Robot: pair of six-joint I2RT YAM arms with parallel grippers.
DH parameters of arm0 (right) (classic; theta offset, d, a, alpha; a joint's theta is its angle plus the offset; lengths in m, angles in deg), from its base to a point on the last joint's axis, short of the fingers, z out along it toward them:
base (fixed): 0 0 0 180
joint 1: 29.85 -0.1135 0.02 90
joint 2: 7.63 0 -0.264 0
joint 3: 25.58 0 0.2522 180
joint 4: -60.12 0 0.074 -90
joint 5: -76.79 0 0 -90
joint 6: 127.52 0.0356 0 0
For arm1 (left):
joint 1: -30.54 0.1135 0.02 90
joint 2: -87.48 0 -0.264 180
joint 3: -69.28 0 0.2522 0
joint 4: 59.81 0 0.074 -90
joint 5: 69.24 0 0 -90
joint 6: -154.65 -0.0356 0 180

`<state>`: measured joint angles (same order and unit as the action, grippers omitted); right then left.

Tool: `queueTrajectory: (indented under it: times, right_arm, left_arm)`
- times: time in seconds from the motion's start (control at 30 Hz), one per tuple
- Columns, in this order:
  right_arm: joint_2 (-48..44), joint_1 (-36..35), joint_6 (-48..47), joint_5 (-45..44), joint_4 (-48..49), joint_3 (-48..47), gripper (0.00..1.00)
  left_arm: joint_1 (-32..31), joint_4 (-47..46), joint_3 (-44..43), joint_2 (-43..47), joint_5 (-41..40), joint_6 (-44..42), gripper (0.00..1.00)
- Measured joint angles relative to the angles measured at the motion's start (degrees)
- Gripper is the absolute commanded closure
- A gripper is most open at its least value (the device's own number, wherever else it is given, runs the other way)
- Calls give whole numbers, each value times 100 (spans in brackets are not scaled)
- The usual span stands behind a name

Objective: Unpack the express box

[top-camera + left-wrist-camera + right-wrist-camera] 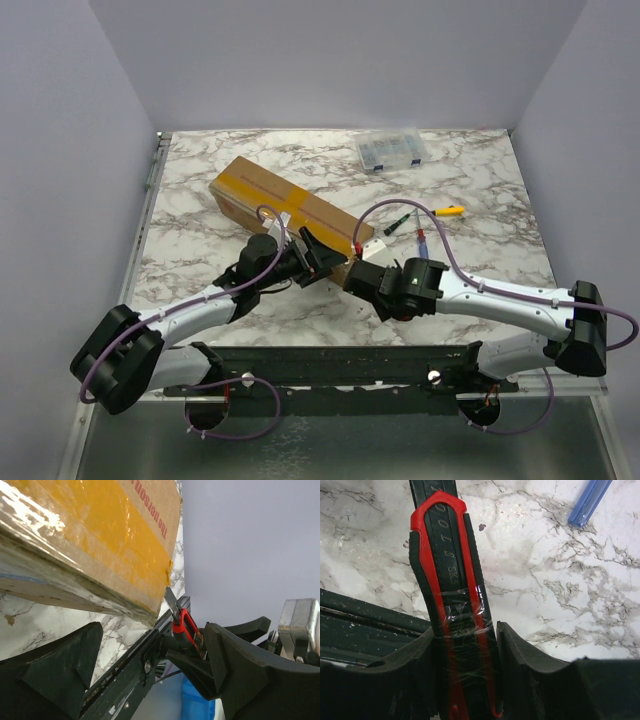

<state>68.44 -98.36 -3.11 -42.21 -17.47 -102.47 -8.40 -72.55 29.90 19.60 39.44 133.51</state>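
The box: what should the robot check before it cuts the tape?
1. Knife gripped by the right gripper: ok, clamped on the handle.
2. Blade out: ok.
3. Blade touching the tape: cannot tell; it is close to a corner of the box.
4. Left gripper steadying the box: not ok; it is open and the box is not between its fingers.
5. Tape whole along the top: ok, as far as the top view shows.
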Motion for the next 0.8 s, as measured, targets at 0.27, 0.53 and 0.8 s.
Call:
queueTrajectory:
  times: [0.27, 0.53, 0.8]
  right_arm:
    - [2, -280, -179, -190, 92, 0, 100]
    - [2, -387, -446, -356, 131, 0, 100]
    - [-46, -623, -664, -487, 310, 28, 100]
  left_arm:
    - [-107, -199, -17, -232, -188, 151, 27]
    - [-234, -192, -17, -282, -549, 264, 33]
    - [-315, -136, -17, -286, -741, 339, 34]
